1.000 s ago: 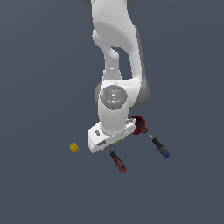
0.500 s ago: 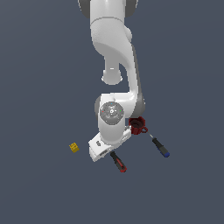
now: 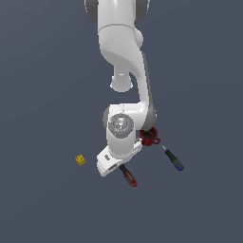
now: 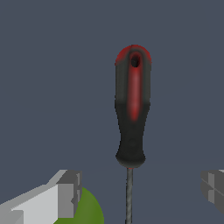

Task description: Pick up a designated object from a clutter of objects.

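The designated screwdriver (image 3: 128,176), black handle with a red tip, lies on the dark floor just below the arm's hand in the exterior view. In the wrist view it (image 4: 132,109) fills the middle, and its thin grey shaft (image 4: 129,194) runs between my two fingertips. My gripper (image 4: 140,190) is open, one finger (image 4: 68,192) on each side of the shaft, apart from it. The rounded green object (image 4: 87,212) shows partly behind one finger. The dark red mug (image 3: 150,136) and the blue-tipped screwdriver (image 3: 174,160) lie toward the exterior view's right.
A tiny yellow block (image 3: 80,160) sits apart at the exterior view's left. The white arm (image 3: 124,71) stands over the clutter and hides the rounded green object in the exterior view.
The arm has come lower over the red-tipped screwdriver and the hand has turned. The objects have not moved.
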`<state>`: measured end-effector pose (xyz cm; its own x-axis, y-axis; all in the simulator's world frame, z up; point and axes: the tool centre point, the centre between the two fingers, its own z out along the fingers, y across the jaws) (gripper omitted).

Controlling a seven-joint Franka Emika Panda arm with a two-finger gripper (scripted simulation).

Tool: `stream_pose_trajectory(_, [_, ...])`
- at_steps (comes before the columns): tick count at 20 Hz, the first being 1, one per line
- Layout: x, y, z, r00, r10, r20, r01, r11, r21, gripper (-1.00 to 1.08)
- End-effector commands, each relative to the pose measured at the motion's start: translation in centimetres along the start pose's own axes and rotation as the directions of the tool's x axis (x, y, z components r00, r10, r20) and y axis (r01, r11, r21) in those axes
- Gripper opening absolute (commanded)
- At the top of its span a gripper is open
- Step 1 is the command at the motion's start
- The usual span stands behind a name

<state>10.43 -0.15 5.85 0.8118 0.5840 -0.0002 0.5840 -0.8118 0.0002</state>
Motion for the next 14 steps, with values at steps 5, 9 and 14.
stream_pose_trajectory(5, [-0.1,-0.1,3.1,1.000,-0.003,0.000,0.003,1.000,0.000,1.00])
stream_pose_trajectory(9, [-0.1,0.0,4.2,1.000,-0.003,0.000,0.003,1.000,0.000,1.00])
stream_pose_trajectory(14, [0.0,0.0,4.4,1.000,-0.003,0.000,0.003,1.000,0.000,-1.00])
